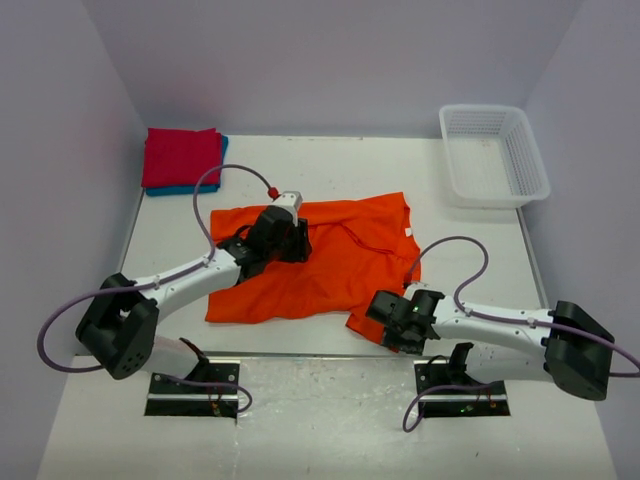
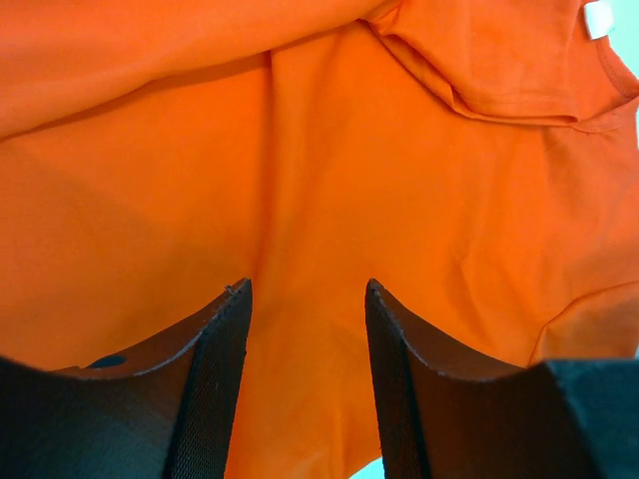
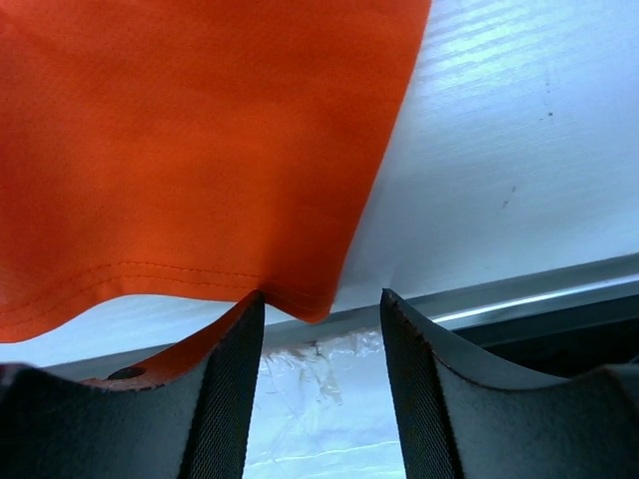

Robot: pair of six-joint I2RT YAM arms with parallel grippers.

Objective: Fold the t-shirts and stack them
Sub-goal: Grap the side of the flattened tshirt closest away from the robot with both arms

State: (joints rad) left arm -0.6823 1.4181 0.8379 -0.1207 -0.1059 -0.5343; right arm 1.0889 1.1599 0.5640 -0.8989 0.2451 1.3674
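Note:
The orange t-shirt [image 1: 330, 262] lies spread and rumpled in the middle of the table. A folded crimson red shirt [image 1: 180, 156] lies on a folded blue shirt [image 1: 192, 189] at the back left. My left gripper [image 1: 292, 240] is above the orange shirt's middle. In the left wrist view it [image 2: 308, 289] is open, with orange cloth [image 2: 319, 150] under and between the fingers. My right gripper [image 1: 388, 318] is at the shirt's front right corner. In the right wrist view it [image 3: 319, 294] is open, with the hem corner [image 3: 200, 150] just beyond its left fingertip.
A white mesh basket [image 1: 493, 155] stands at the back right. The table's near edge, a metal strip [image 3: 519, 299], runs right beside the right gripper. Grey walls close in the left, back and right sides.

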